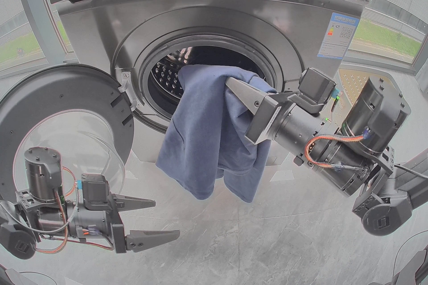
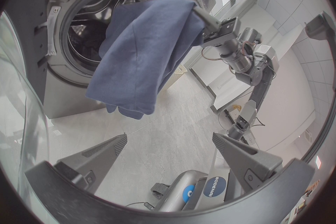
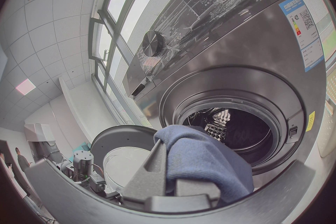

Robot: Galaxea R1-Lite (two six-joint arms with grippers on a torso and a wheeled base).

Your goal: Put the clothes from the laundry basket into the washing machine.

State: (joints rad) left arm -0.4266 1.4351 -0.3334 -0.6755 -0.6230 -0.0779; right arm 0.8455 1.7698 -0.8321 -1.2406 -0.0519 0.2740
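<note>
A blue garment (image 1: 207,130) hangs in front of the washing machine's round opening (image 1: 205,76), its top edge level with the drum mouth. My right gripper (image 1: 238,90) is shut on the garment's upper part, holding it up just outside the opening. From the left wrist the blue garment (image 2: 143,56) drapes down before the drum. From the right wrist the blue garment (image 3: 203,161) lies folded over one finger (image 3: 150,175). My left gripper (image 1: 165,219) stands open low at the left, well above the floor, with nothing between its fingers.
The washing machine's door (image 1: 58,121) is swung open to the left, just above my left arm. The drum (image 3: 234,130) is dark inside. Pale tiled floor (image 1: 249,237) lies below the garment.
</note>
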